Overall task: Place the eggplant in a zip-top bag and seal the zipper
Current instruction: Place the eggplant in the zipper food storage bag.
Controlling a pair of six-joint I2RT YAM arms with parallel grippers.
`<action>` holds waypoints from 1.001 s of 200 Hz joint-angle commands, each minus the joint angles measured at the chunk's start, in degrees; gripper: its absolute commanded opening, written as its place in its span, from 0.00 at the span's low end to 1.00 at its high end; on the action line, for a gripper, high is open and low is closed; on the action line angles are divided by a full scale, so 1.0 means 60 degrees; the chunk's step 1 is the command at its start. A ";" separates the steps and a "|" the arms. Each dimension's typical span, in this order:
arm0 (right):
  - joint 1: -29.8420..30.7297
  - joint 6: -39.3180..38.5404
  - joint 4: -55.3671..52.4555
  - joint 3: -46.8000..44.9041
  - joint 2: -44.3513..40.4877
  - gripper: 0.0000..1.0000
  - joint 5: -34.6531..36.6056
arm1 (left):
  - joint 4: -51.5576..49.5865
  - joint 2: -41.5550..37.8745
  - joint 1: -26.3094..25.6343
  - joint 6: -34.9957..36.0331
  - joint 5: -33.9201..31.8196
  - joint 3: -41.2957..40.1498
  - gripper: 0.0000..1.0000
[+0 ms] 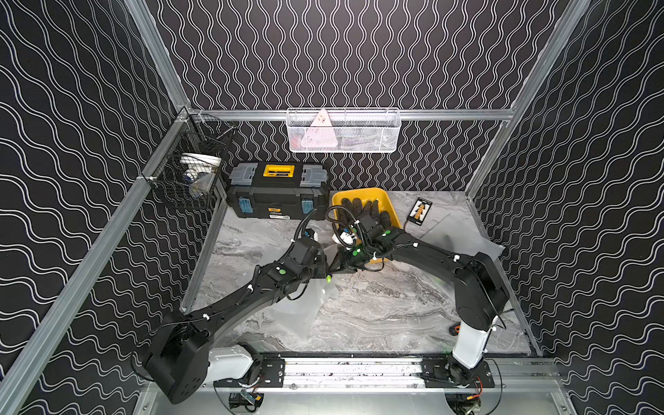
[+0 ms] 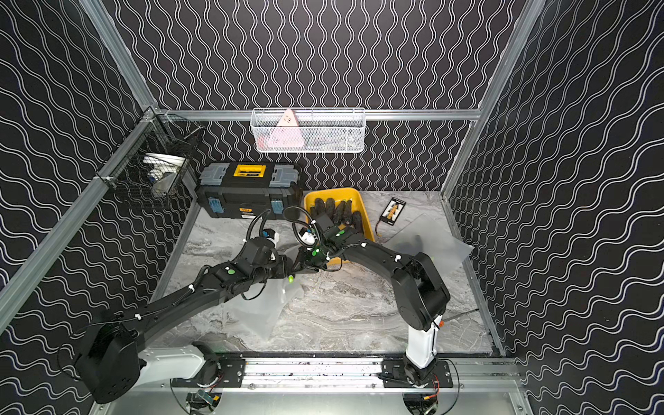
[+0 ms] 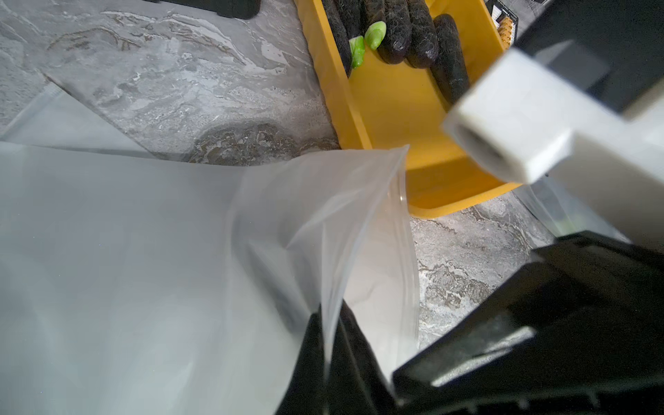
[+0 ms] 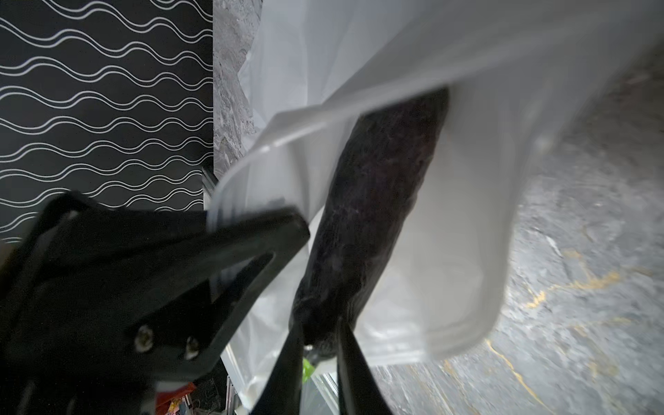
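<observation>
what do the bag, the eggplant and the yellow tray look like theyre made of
zip-top bag: thin plastic film, frosted and translucent, creased and floppy.
eggplant: probably knitted or fuzzy fabric, so a toy; its surface is matte and fibrous.
yellow tray: smooth moulded plastic by the look, with a slight sheen.

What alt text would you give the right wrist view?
A dark eggplant, gripped at its stem end by the right fingers, pokes into the open mouth of a clear zip-top bag. The left fingers pinch the bag's rim beside it, above a grey marbled table.
</observation>
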 commanded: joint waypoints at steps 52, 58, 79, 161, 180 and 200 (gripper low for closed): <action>0.0031 0.0842 0.0904 0.0524 0.0283 0.24 0.0416 | -0.0263 -0.0348 0.0027 -0.0471 -0.0086 0.0200 0.00; 0.0031 0.0801 0.0886 0.0480 0.0258 0.23 0.0453 | -0.0410 -0.0370 0.0063 -0.0478 -0.0178 0.0249 0.00; 0.0042 0.0606 0.0794 0.0375 0.0194 0.21 0.0459 | -0.0567 -0.0436 0.0248 -0.0548 -0.0241 0.0343 0.00; 0.0237 0.0362 0.0517 0.1066 0.0516 0.29 0.0965 | -0.0760 -0.0435 0.0397 -0.0480 -0.0332 0.0582 0.00; -0.0158 0.0345 0.0605 0.0954 -0.0054 0.33 0.1127 | -0.0956 -0.0362 0.0462 -0.0421 -0.0436 0.0644 0.00; -0.0913 0.0178 0.0521 0.0736 -0.0546 0.39 0.1495 | -0.1018 -0.0287 0.0479 -0.0396 -0.0514 0.0638 0.00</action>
